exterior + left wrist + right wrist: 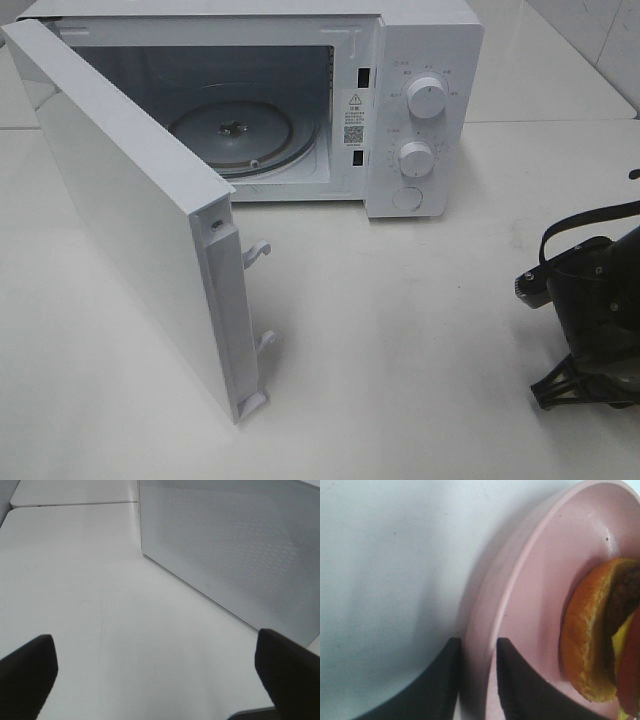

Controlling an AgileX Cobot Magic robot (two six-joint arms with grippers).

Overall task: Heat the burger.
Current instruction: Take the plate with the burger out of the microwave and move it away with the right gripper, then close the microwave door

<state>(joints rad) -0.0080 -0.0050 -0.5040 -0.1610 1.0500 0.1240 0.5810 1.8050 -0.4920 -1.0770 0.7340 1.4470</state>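
The burger (592, 630) lies on a round pink plate (545, 580) in the right wrist view, with its bun, dark patty and yellow and red layers cut off by the frame edge. My right gripper (479, 641) has one finger on each side of the plate's rim and is closed on it. Burger and plate are out of the exterior view, where only my right arm (590, 300) shows at the right edge. My left gripper (155, 637) is open and empty above the table, beside the microwave's open door.
The white microwave (420, 110) stands at the back with its door (130, 210) swung wide open to the left. Its glass turntable (240, 135) is bare. Two knobs (428, 98) sit on its right panel. White table (400, 350) lies in front.
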